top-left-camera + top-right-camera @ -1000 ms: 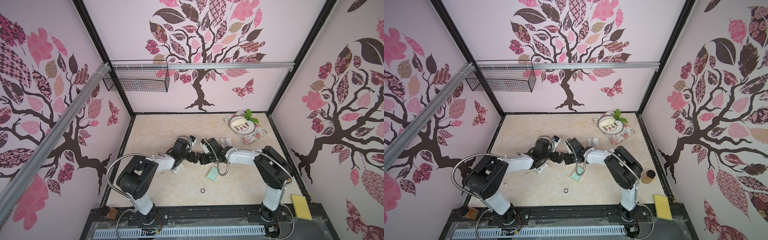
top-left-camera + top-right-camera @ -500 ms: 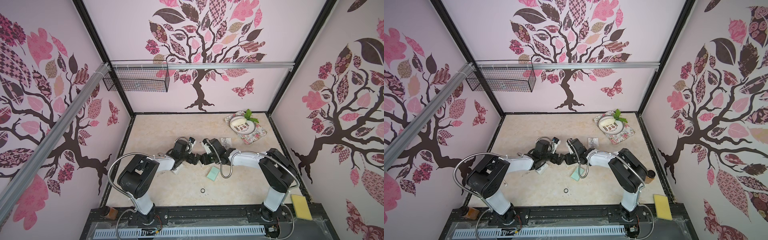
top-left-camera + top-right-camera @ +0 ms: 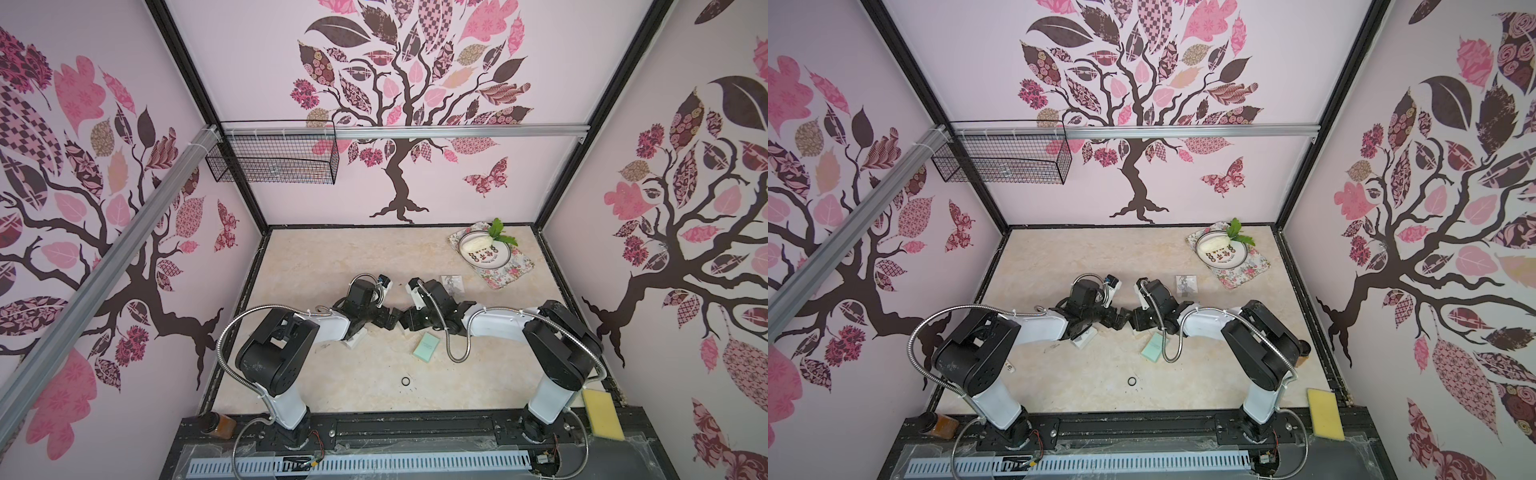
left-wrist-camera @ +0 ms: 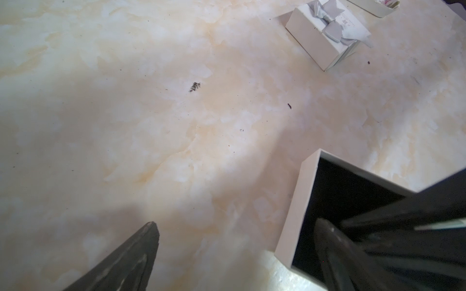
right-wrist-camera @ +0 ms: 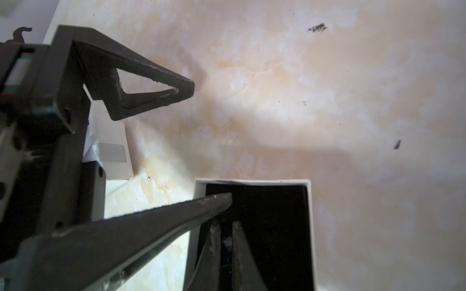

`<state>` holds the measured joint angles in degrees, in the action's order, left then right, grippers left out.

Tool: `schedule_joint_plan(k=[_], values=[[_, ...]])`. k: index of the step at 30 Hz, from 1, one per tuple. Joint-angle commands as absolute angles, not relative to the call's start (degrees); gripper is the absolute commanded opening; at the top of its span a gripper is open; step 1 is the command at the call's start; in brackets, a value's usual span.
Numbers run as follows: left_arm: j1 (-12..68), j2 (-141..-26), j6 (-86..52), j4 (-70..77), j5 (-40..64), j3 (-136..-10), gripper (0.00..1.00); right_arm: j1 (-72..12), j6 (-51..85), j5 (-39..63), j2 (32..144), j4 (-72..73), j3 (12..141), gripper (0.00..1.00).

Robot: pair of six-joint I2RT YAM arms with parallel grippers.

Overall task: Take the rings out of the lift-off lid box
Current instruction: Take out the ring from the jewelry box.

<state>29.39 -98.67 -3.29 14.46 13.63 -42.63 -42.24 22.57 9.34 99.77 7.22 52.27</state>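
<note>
A: What takes up the most room?
B: The marbled surface (image 3: 332, 374). The left arm (image 3: 328, 327) and right arm (image 3: 498, 323) reach in from its front edge and meet near the middle in both top views.
A: Anything at the back?
B: A floral mat (image 3: 509, 274) in the far right corner, with a plate (image 3: 486, 262) on it.
A: And the tools?
B: The left tool (image 4: 235, 224) is spread wide. One finger hangs over bare surface and the other is down in the box (image 4: 301, 206). The right tool (image 5: 226, 226) is clenched with its tips almost touching, also inside the box. I cannot tell whether anything is pinched between them.
A: What is the box like?
B: White walls, black lining, open at the top. It stands mid-surface under both tools.
A: Smaller things?
B: A closed white bow box (image 4: 325, 32) with a grey ribbon sits farther back toward the mat, apart from the open one. A mint card (image 3: 427, 346) lies flat just in front of the right tool.
A: Where are the rings?
B: One black ring (image 3: 405, 381) lies flat on the surface in both top views, in front of the card and well apart from the box. The lining is too dark to show whether any lie inside
</note>
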Motion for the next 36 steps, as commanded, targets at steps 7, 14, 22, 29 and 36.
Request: schedule_joint_plan(k=[7, 14, 22, 29, 36], values=[[29.3, -99.4, -3.3, 14.5, 14.1, -41.7, 0.98, -42.4, 25.1, 10.8, 96.6, 14.8, 49.7, 0.0], [29.3, -99.4, -3.3, 14.4, 14.0, -41.7, 0.98, -42.3, 25.9, 11.2, 96.2, 18.0, 48.0, 0.0], [29.3, -100.1, -3.3, 14.4, 14.0, -41.9, 0.98, -42.0, 26.6, 11.3, 95.3, 21.6, 46.0, 0.0], [29.3, -100.3, -3.3, 14.2, 13.9, -41.9, 0.98, -41.9, 27.3, 11.6, 94.7, 24.5, 44.4, 0.0], [29.3, -100.1, -3.4, 14.2, 13.8, -41.7, 0.98, -41.8, 28.1, 11.9, 94.4, 26.9, 42.9, 0.0]])
